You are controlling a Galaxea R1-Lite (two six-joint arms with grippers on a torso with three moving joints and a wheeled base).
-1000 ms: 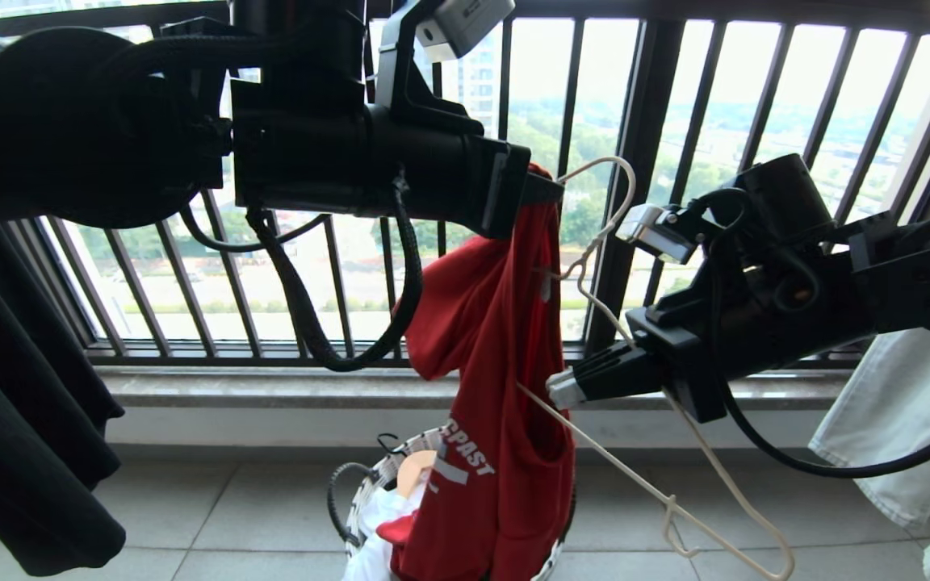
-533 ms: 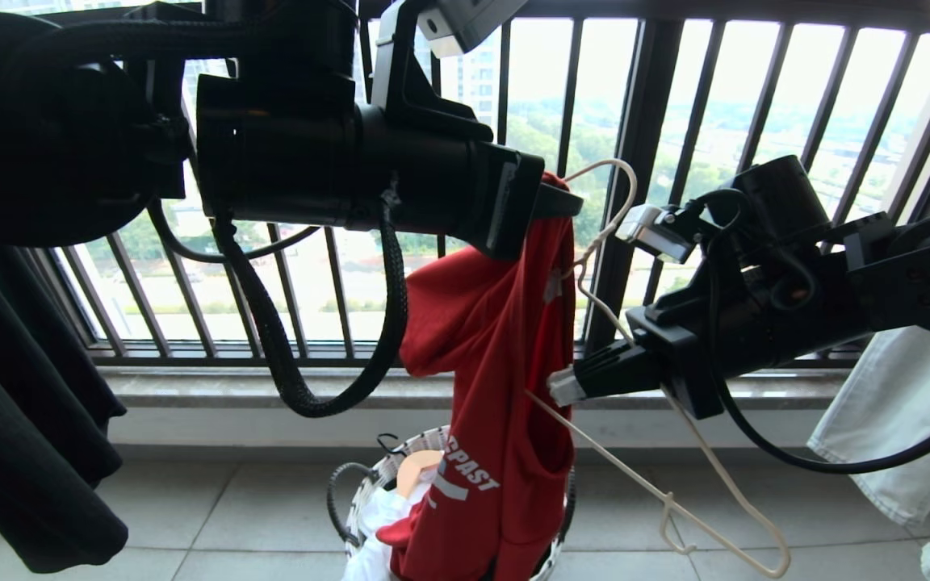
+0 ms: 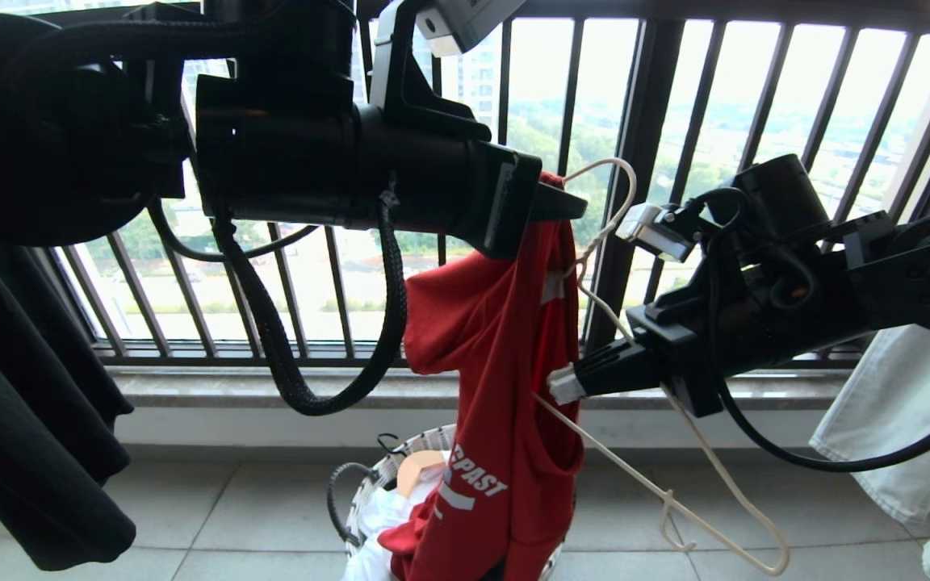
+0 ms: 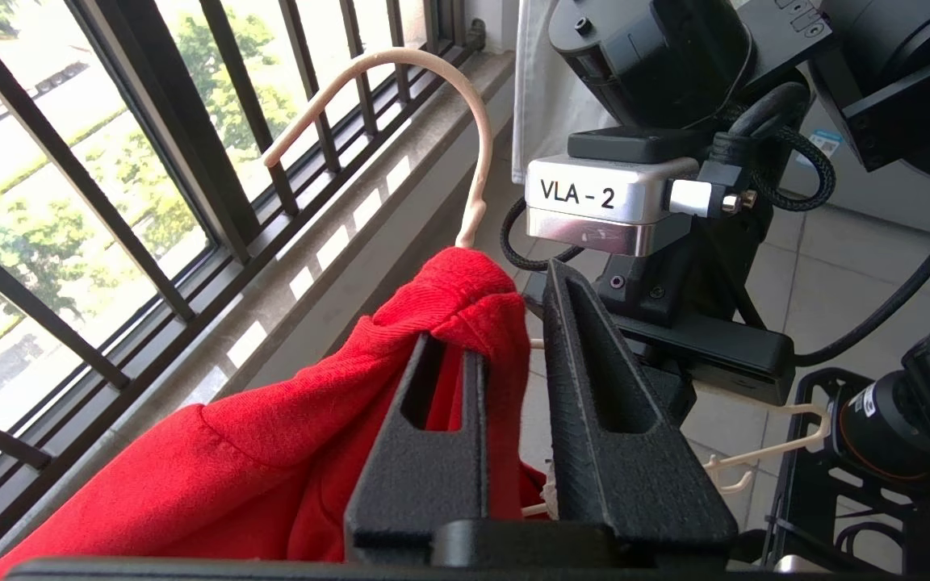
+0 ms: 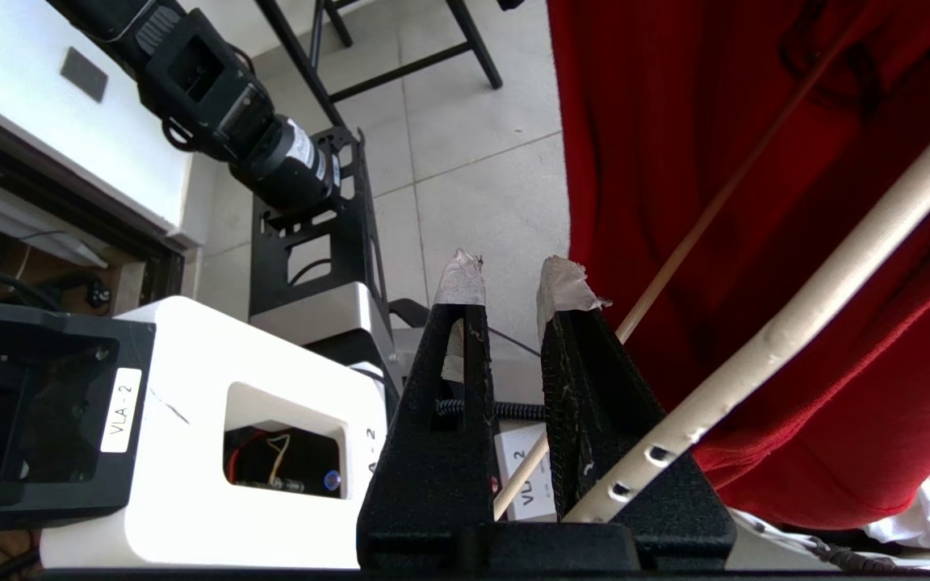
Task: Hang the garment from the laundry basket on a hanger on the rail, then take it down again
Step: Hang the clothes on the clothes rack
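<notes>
Loosened since a second ago: left gripper (image 4: 513, 339), now parted a little, red T-shirt (image 3: 505, 339) draped over one finger (image 4: 433, 436) rather than pinched, up beside the hook of the white hanger (image 3: 659, 492). Hangs in a long fold down into the laundry basket (image 3: 368, 492) on the tiled floor. Right gripper (image 3: 562, 386), jaws narrowly apart, clamped on the hanger's wire deep between the fingers, close against the shirt.

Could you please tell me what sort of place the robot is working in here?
Probably a high-rise laundry balcony: a barred window railing overlooks distant trees, clothes such as the black T-shirt hang alongside, and a laundry basket stands on the tiled floor.
</notes>
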